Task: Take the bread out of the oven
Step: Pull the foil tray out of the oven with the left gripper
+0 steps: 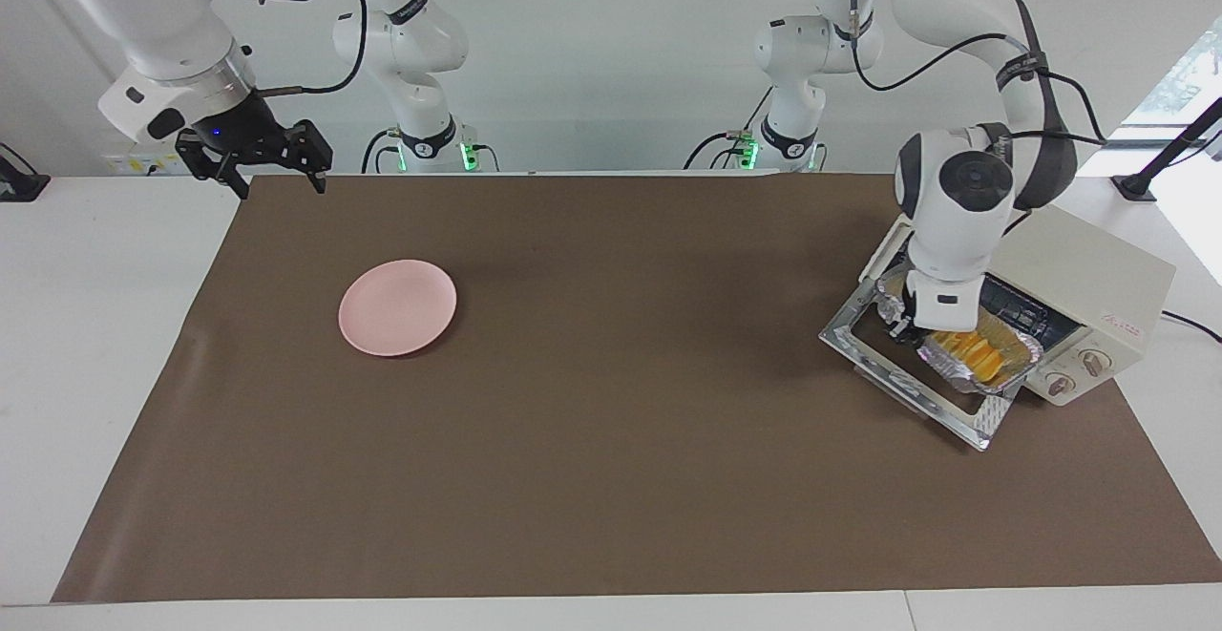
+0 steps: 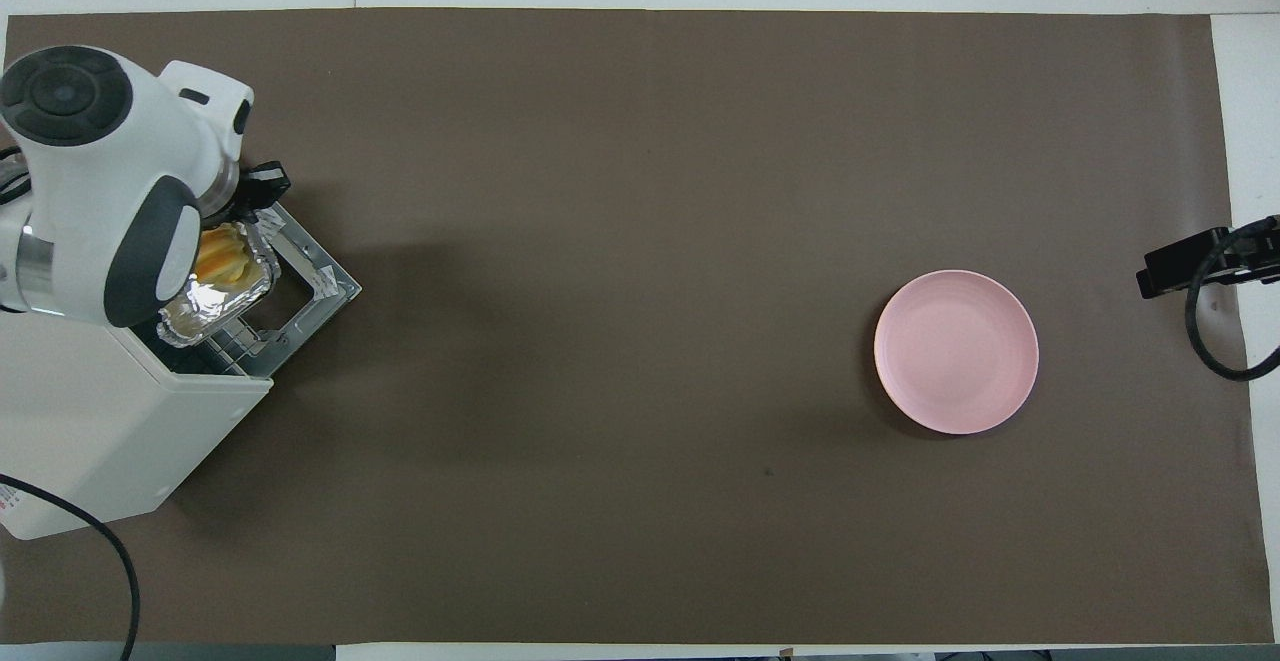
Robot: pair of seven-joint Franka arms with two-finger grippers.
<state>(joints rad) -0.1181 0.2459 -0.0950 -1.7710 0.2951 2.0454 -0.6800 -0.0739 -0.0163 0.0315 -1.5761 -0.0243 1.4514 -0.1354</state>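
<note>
The cream-white oven (image 1: 1098, 273) (image 2: 110, 431) stands at the left arm's end of the table with its glass door (image 1: 912, 385) (image 2: 320, 276) dropped open. A silver foil tray (image 1: 998, 378) (image 2: 205, 303) sits partly drawn out over the door, and the golden ridged bread (image 1: 972, 350) (image 2: 222, 256) lies in it. My left gripper (image 1: 902, 326) (image 2: 255, 191) is shut on the tray's rim at the end toward the table's middle. My right gripper (image 1: 280, 184) waits open over the mat's edge at the right arm's end.
A round pink plate (image 1: 397, 307) (image 2: 956, 351) lies on the brown mat (image 1: 611, 478) toward the right arm's end. The oven's power cable (image 2: 90, 541) trails off by the left arm's end. The left arm's wrist hides part of the oven's opening from above.
</note>
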